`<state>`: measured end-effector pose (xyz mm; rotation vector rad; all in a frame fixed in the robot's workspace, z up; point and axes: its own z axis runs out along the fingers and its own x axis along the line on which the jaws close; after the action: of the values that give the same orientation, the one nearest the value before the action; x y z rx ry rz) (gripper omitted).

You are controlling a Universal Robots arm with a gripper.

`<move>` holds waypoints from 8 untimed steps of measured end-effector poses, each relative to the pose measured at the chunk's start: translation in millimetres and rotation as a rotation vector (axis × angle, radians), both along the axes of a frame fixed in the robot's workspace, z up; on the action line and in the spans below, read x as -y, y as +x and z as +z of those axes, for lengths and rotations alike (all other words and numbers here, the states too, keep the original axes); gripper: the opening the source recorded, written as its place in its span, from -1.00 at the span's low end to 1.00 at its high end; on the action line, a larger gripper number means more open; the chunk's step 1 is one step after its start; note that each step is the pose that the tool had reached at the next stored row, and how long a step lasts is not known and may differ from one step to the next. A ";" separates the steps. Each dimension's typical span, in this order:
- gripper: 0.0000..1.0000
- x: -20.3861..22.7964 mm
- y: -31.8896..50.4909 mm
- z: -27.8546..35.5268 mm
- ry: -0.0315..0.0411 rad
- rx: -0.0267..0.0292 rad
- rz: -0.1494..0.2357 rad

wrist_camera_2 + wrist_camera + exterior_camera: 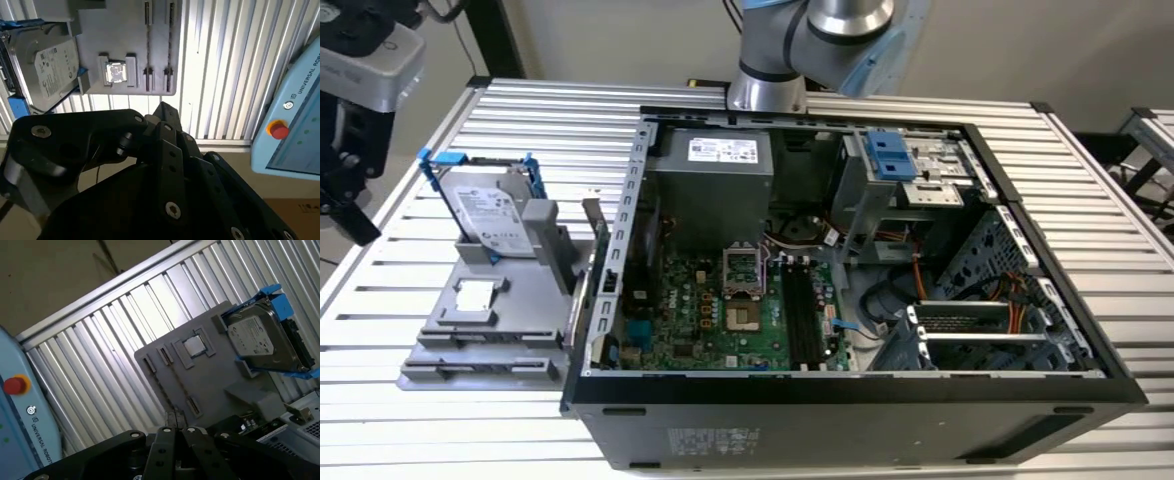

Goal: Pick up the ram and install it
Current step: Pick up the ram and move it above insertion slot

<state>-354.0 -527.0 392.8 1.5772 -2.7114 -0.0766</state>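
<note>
Our claw [174,416] hangs pinched closed, empty, near the bench [100,345] edge, beside the grey parts holder [210,385] carrying the hard drive [260,342]. Where the ram lies we cannot tell.

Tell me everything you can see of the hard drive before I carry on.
The hard drive is a silver metal box with a pale printed label covering its broad face. It sits in a blue plastic frame that wraps its edges. It stands on edge, propped in a grey holder on the grey tray. The tray lies on the slatted table, at the exterior view's left of the open case. Only the frame and the holder are seen touching it. Both wrist views show its label side.
</note>
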 end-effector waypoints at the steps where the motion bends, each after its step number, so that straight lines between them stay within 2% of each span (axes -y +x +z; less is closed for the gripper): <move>1: -1.00 -0.1 0.0 0.0 -0.0011 0.0012 0.016; 8: -1.00 0.0 -0.1 0.0 -0.0118 0.0113 0.133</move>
<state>-354.1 -526.9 392.8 1.7546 -2.6014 -0.0511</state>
